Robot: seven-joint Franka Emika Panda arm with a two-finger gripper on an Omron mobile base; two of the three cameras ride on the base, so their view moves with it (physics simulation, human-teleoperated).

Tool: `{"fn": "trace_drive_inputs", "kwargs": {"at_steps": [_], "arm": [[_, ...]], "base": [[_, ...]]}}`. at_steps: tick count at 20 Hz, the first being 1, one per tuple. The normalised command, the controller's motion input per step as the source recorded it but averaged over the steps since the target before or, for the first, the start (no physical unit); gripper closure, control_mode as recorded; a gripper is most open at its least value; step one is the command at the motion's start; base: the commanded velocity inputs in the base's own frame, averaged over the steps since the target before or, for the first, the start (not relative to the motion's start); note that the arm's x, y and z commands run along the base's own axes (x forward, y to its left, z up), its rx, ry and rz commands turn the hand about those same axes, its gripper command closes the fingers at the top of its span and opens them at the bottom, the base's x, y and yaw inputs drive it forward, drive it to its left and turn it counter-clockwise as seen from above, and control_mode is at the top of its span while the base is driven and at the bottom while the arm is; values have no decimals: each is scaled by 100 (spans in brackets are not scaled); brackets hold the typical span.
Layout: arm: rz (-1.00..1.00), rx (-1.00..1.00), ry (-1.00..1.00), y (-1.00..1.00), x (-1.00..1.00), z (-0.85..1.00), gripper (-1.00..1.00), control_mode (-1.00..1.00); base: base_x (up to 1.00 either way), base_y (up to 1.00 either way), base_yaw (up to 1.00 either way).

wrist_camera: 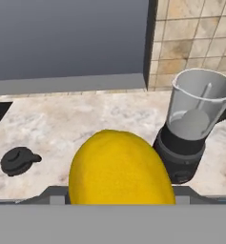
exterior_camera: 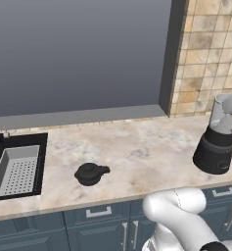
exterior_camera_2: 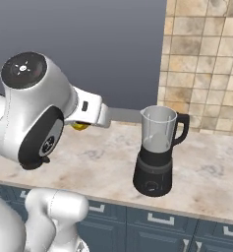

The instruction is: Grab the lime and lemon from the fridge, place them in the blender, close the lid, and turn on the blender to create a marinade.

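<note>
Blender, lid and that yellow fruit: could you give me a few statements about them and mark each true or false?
1. The lid sits on the blender. False: it lies on the counter, apart from the open-topped jar.
2. The gripper holds the lemon. True.
3. The lemon is already inside the jar. False: it is in the gripper, above the counter.
4. A sink is set into the counter on the lid's far side from the blender. True.
</note>
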Motion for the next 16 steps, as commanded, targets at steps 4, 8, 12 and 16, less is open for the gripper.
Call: {"fn": "trace_drive_inputs", "kwargs": {"at_steps": [4, 8, 12, 16], "arm": [[-11, 0, 0, -79, 56, 21, 100, -100], [-7, 0, 7, -60, 74, -12, 100, -100], [-1, 0, 14, -58, 76, -37, 100, -100], [0, 0, 11, -64, 63, -35, 100, -100]], "base": [[0, 0, 0], [0, 0, 0], [0, 0, 0], [0, 0, 0]]}}
